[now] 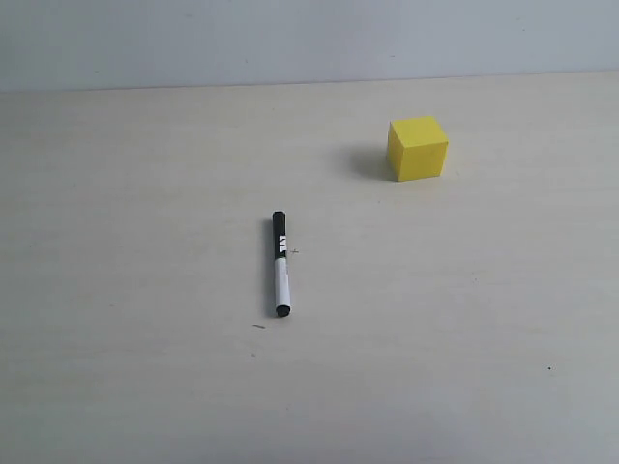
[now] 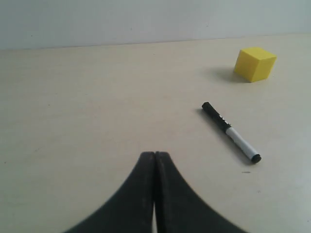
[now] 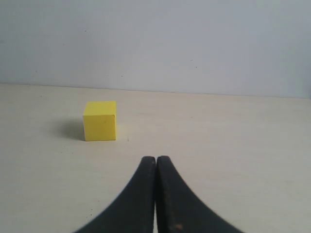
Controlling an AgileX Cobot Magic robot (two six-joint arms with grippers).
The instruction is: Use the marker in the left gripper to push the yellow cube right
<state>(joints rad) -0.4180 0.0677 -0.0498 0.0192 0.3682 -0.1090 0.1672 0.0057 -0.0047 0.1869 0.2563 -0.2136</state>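
The marker [image 1: 280,263] lies flat on the table near the middle, black cap end toward the back wall, white barrel toward the front; it also shows in the left wrist view [image 2: 231,131]. The yellow cube [image 1: 418,148] stands behind it and to the right, a good gap away, and appears in both wrist views [image 2: 254,64] [image 3: 99,121]. My left gripper [image 2: 155,154] is shut with nothing in it, well short of the marker. My right gripper [image 3: 156,158] is shut and empty, with the cube ahead of it. Neither arm appears in the exterior view.
The pale wooden table [image 1: 145,367] runs back to a plain grey-white wall [image 1: 290,39]. A small dark speck [image 1: 259,326] lies just beside the marker's front end.
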